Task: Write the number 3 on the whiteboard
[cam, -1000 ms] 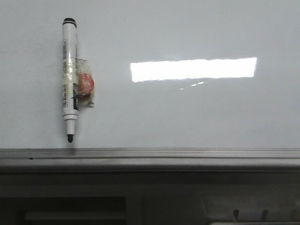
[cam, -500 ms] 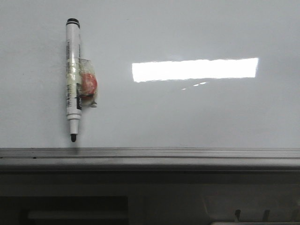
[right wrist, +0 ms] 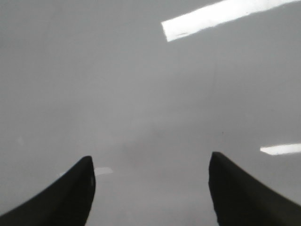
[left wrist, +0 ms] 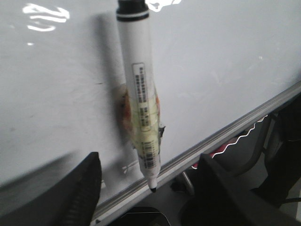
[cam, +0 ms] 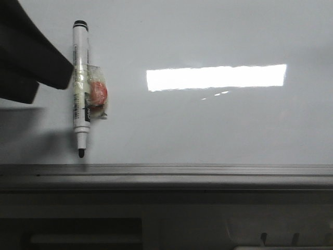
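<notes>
The whiteboard (cam: 208, 125) is a glossy pale grey board with a bright rectangular reflection and a grey edge rail. No number 3 shows on it. A white marker pen (cam: 79, 86) with a black tip lies on the board at the left, a red lump taped to its side. It also shows in the left wrist view (left wrist: 140, 94). My left gripper (left wrist: 148, 165) is open, its fingers wide apart on either side of the pen's tip end, not touching it. Its dark body (cam: 28, 52) enters the front view at the left. My right gripper (right wrist: 150, 174) is open and empty over bare board.
The board's grey metal rail (cam: 166, 174) runs along the near edge, with dark framework below it. In the left wrist view the rail (left wrist: 225, 134) runs past the pen's tip, with chair legs and floor beyond it.
My left gripper has come into the front view from the left, next to the marker pen. The pen and the board have stayed put in the last half second.
</notes>
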`<state>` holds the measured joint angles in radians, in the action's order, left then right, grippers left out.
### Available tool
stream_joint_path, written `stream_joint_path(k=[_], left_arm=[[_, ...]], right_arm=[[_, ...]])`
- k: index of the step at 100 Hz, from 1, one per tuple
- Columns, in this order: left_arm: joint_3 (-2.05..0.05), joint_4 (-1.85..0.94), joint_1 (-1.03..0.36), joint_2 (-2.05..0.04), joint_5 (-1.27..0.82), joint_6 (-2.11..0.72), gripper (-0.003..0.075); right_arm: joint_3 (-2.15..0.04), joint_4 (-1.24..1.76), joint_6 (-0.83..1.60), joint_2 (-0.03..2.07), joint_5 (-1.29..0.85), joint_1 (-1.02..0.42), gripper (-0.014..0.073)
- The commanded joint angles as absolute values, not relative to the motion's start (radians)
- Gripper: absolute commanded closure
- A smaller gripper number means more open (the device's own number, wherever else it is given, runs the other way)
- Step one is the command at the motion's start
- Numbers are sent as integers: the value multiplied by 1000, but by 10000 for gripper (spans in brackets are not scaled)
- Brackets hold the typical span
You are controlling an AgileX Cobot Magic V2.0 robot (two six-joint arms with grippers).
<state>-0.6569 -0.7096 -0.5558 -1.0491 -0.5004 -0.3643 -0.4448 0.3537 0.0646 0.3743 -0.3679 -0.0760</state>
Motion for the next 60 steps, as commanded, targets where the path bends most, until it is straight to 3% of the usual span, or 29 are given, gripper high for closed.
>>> stream_joint_path(k=[1,19,33,40,52,60], left_arm=[[-693,-745,-600,-1084,-411,-356,324],[-695,-747,-622,-1159,-380,-355,341],[-695,-747,-622,-1188,-357,-355,411],[-695,-747,-622,-1195,-344,-355,494],[-695,-747,-622,-1194,-339,-357,741],[-713,-747,-622,-1175,-373,-385,741]], right_arm=[[-484,351,67,391,-303,-69,133],[-484,351,67,391,-305,-69,133],[-484,351,67,391,-309,-69,133],[-484,351,67,391,-312,-69,133],[-508,351,67,391,-345,-82,133],[-554,357,98,393,-375,-115,133]])
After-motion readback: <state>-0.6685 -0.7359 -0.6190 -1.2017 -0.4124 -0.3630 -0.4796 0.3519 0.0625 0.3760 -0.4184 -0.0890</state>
